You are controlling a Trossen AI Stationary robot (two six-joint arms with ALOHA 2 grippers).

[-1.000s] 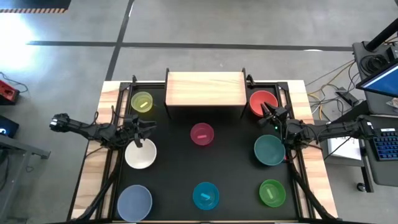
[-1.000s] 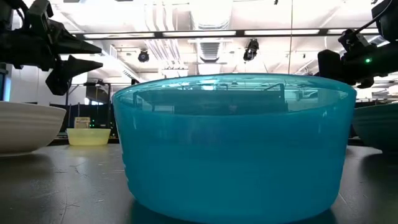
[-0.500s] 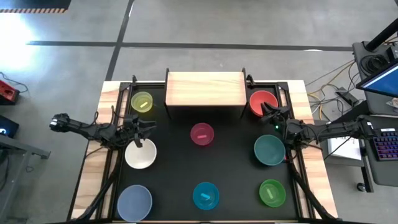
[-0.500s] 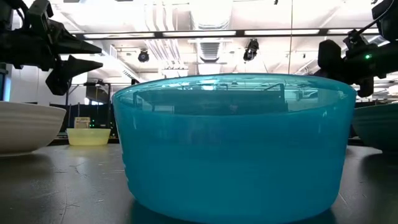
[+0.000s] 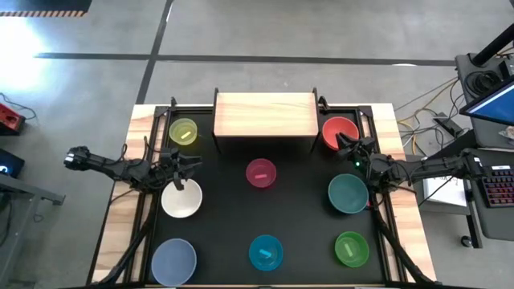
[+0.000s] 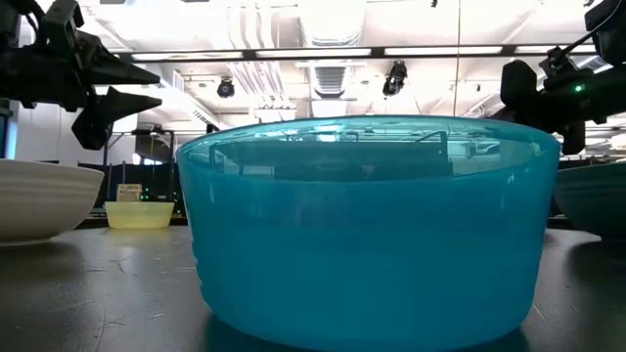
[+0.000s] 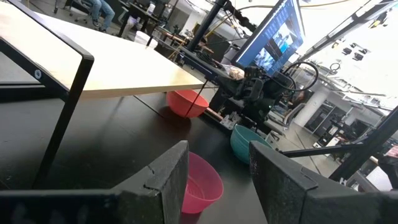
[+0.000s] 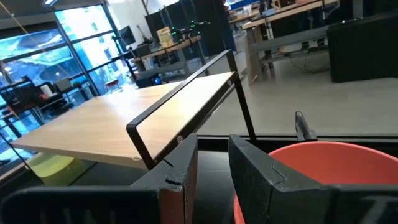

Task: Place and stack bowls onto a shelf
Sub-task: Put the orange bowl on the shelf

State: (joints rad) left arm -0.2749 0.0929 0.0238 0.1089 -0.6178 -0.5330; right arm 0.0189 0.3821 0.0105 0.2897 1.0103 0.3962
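The shelf (image 5: 263,112) stands at the table's far edge with a bare pale wood top. Eight bowls sit on the black tabletop: yellow-green (image 5: 183,132), red (image 5: 340,131), magenta (image 5: 261,173), white (image 5: 181,199), teal (image 5: 348,193), lavender-blue (image 5: 174,260), bright blue (image 5: 266,253), green (image 5: 351,249). My left gripper (image 5: 191,166) hangs open above the white bowl's far rim, facing the magenta bowl (image 7: 205,183). My right gripper (image 5: 344,144) hovers open, with a narrow gap, just near of the red bowl (image 8: 323,174), pointing toward the shelf (image 8: 124,130).
The bright blue bowl (image 6: 367,230) fills the low view, with the white bowl (image 6: 39,200) and the yellow-green bowl (image 6: 139,213) to its left. The shelf's black legs (image 7: 59,118) stand on the table. Beyond the table's right edge are cables, a screen and a keyboard (image 5: 498,185).
My right gripper has opened a little and risen slightly. The bowls lie where they were.
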